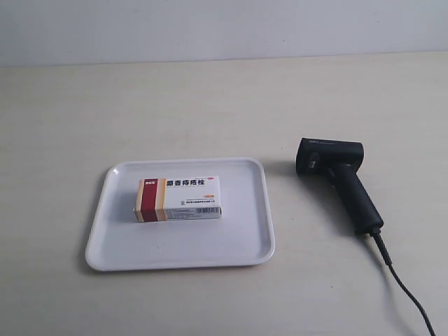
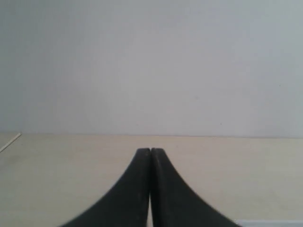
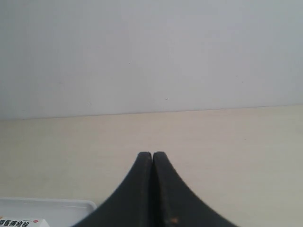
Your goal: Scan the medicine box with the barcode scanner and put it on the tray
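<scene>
The medicine box [image 1: 178,199], white with a dark red and tan band at one end, lies flat inside the white tray [image 1: 241,241]. To the tray's right the black barcode scanner [image 1: 341,178] lies on the table, its cable [image 1: 406,290] trailing off the lower right. No arm shows in the exterior view. My left gripper [image 2: 150,150] is shut with nothing between its fingers, over bare table. My right gripper [image 3: 152,153] is also shut and empty; a corner of the tray [image 3: 52,208] and the box's edge [image 3: 21,222] show beside it.
A pale beige table [image 1: 140,112] runs back to a light grey wall [image 1: 224,28]. A sliver of the tray [image 2: 270,223] shows at the left wrist view's lower corner.
</scene>
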